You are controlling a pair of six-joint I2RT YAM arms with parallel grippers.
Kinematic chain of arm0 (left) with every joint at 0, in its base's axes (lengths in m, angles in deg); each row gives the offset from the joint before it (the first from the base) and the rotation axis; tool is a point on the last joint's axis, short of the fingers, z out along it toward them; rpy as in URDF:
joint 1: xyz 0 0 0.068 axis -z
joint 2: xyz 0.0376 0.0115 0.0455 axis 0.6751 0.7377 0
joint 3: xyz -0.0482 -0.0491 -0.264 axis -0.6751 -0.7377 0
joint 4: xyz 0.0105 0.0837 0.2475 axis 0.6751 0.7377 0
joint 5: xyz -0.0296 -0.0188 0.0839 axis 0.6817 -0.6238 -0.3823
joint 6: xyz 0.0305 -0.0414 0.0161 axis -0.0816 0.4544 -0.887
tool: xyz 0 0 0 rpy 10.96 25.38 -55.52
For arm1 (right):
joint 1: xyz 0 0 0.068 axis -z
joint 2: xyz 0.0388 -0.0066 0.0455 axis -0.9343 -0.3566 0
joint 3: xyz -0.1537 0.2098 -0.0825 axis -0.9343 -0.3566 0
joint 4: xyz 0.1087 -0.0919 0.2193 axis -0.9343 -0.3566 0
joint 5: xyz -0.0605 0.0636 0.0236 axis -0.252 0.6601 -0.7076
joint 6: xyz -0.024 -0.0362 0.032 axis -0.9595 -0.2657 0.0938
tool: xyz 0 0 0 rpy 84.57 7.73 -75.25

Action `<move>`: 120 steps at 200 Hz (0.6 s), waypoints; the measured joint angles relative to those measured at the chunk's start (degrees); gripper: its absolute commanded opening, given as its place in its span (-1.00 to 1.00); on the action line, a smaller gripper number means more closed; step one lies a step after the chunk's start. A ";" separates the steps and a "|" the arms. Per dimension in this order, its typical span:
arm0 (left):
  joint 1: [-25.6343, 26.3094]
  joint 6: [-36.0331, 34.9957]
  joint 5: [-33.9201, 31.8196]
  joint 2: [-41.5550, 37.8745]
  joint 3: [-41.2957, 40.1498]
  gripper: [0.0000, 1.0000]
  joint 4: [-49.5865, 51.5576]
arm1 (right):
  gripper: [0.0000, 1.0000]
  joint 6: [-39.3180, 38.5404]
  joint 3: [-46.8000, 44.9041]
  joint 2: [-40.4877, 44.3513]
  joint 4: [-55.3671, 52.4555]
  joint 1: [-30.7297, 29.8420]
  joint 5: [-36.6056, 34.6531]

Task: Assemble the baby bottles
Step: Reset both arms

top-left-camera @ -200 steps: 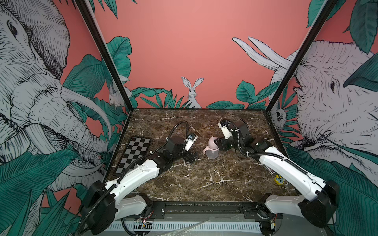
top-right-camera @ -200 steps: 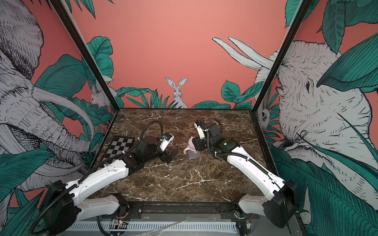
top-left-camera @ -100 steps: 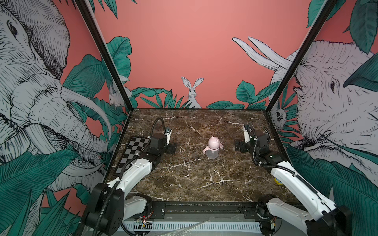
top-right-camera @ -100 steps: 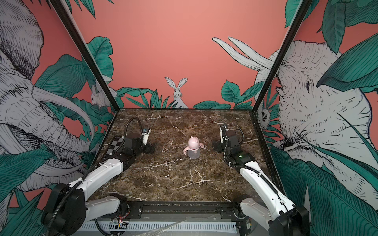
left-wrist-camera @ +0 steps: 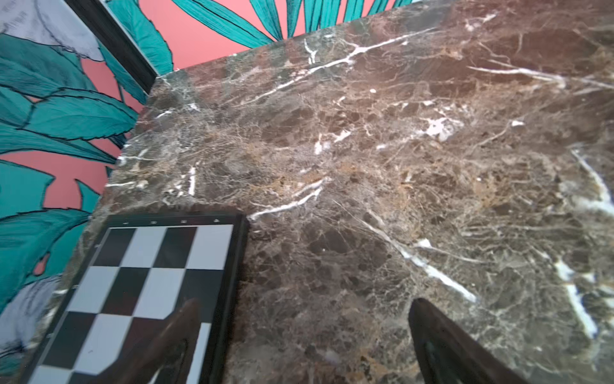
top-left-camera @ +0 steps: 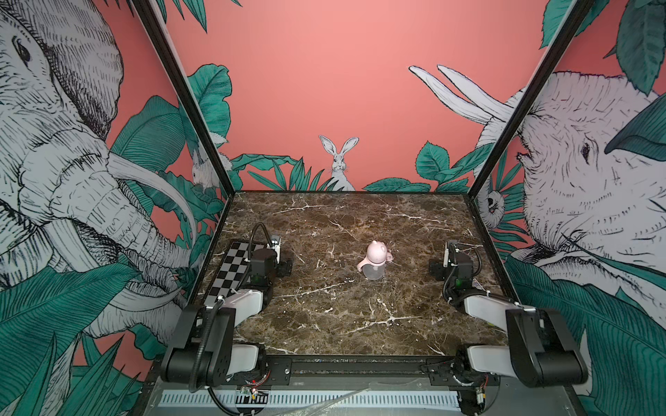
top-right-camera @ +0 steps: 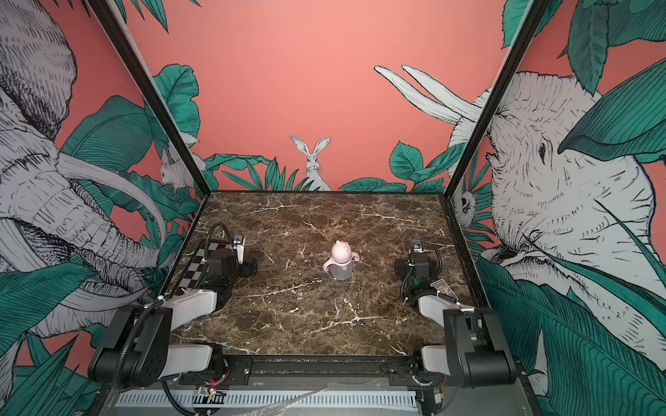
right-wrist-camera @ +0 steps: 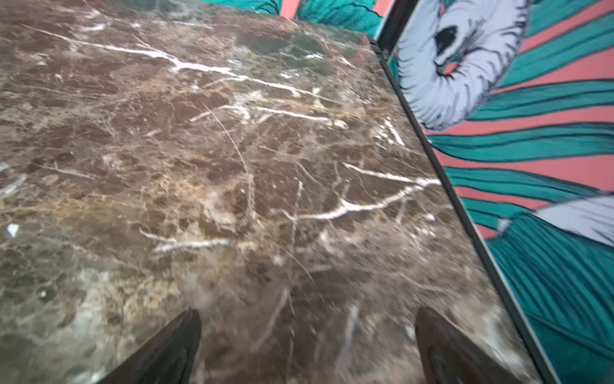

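Left pincer point(top-left-camera: 286, 268) point(left-wrist-camera: 305, 302) and right pincer point(top-left-camera: 436, 268) point(right-wrist-camera: 309, 311) both stand wide open with nothing between their fingers. Each hangs low over the marble table point(top-left-camera: 342, 324), at the end of an arm folded back toward the front rail.

On the near side of the right pincer, close to its arm and the side wall, a small printed card point(top-right-camera: 441, 285) lies flat; its print is too small to read. A checkerboard point(top-left-camera: 234, 266) point(left-wrist-camera: 139, 282) lies under the left arm and on the outer side of the left pincer. In the left wrist view one fingertip point(left-wrist-camera: 189, 312) overlaps the board's checkered squares, while the other is over bare marble.

Between the two pincers, well apart from each, stands the baby bottle point(top-left-camera: 374, 261) point(top-right-camera: 340, 263), upright and touched by nothing. Its clear plastic body point(top-left-camera: 374, 273) rests on the marble. The pink two-handled ring point(top-left-camera: 388, 256) sits around its neck, and the pink eared dome cap point(top-left-camera: 376, 251) is on top. Neither wrist view shows the bottle.

Beyond the pincers the marble runs to the back wall, where a painted rabbit point(top-left-camera: 338, 158) sits among green leaves.
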 measured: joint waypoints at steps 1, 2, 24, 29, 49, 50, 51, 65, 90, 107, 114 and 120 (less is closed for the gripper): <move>0.00 -0.02 -0.02 0.11 -0.02 0.98 -0.20 | 0.99 -0.07 -0.02 -0.20 0.28 0.02 0.13; 0.00 -0.02 -0.02 0.22 -0.04 0.98 -0.35 | 0.99 -0.11 -0.04 -0.59 0.85 0.07 0.24; -0.02 -0.76 0.00 3.87 -0.13 0.98 -6.47 | 0.99 -0.57 -0.09 -6.43 9.22 0.28 2.78; -0.04 -0.96 0.00 4.72 -0.13 0.98 -8.09 | 0.99 -0.72 -0.09 -7.52 10.88 0.33 3.19; -1.03 -0.96 0.44 8.55 -0.13 0.99 -13.62 | 0.98 -0.81 0.04 -9.42 12.90 0.42 3.41; -1.16 -0.90 0.50 8.79 -0.13 0.99 -13.97 | 0.98 -0.76 0.09 -9.42 12.87 0.42 3.39; -1.20 -0.85 0.52 8.92 -0.13 0.99 -14.14 | 0.98 -0.70 0.13 -9.42 12.85 0.42 3.30; -2.58 -0.44 0.90 11.98 0.33 0.99 -16.17 | 0.98 -0.20 0.72 -9.44 13.35 0.79 2.54; -5.18 0.92 2.89 13.25 1.86 0.99 -15.69 | 0.98 0.33 1.64 -9.42 13.77 1.07 1.46; -5.88 1.38 3.45 13.09 2.34 0.99 -16.02 | 0.98 0.44 1.64 -9.42 13.92 1.11 1.29; -5.90 1.53 3.69 13.11 2.36 1.00 -16.35 | 0.98 0.44 1.64 -9.42 13.92 1.14 1.27; -5.90 1.62 3.89 13.09 2.36 0.99 -16.39 | 0.98 0.46 1.64 -9.42 13.92 1.14 1.29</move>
